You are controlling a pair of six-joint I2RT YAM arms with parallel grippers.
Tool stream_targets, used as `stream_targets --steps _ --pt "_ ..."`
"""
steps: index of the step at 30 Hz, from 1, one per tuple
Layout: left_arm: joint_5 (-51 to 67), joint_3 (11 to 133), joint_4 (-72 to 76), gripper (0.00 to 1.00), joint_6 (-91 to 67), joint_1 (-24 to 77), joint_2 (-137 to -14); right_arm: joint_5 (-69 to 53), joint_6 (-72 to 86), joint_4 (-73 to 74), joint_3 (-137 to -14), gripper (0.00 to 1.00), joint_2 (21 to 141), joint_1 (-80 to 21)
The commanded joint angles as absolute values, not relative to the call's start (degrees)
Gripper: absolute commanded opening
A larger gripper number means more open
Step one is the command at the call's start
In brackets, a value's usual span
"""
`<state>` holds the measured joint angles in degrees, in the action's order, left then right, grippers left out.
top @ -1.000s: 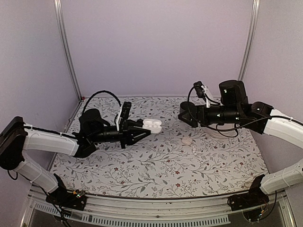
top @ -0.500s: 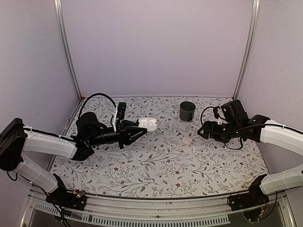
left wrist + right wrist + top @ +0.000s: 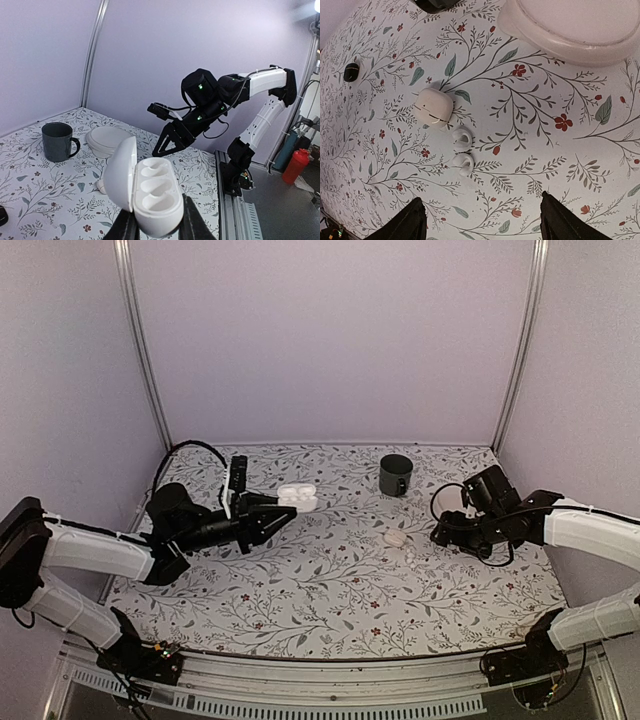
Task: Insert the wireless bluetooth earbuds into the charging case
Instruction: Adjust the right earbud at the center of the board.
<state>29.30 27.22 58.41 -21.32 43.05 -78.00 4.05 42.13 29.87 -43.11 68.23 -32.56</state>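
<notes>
White charging case is up off the desk with its lid flipped open and sockets that look empty. The left hand is clamped on its lower end. The first earbud and second earbud lie loose on the desk over on the right, just beside a closed white pebble-shaped thing. The right hand hovers above them, fingers spread wide, holding nothing. So it's the pick-up step, I'd say. Next it needs to drop down, straddle one bud without nudging the other, and close gently.
</notes>
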Motion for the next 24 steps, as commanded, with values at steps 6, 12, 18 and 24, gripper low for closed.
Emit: stream_targets --steps 6,12,18,24 --pt "29.88 24.61 62.72 0.0 -22.35 40.89 -74.97 0.44 43.08 27.26 -40.46 0.57 72.43 -33.87" --pt "31.42 24.41 61.29 0.0 -22.41 39.85 -73.92 -0.34 42.06 23.43 -41.97 0.51 81.39 -37.18" --pt "31.9 24.65 60.79 0.0 -23.01 39.61 -73.65 0.42 40.88 20.89 -43.2 0.42 86.19 -37.16" --pt "33.19 25.79 60.59 0.0 -23.58 39.55 -74.61 2.13 39.23 20.83 -46.22 0.36 89.81 -37.42"
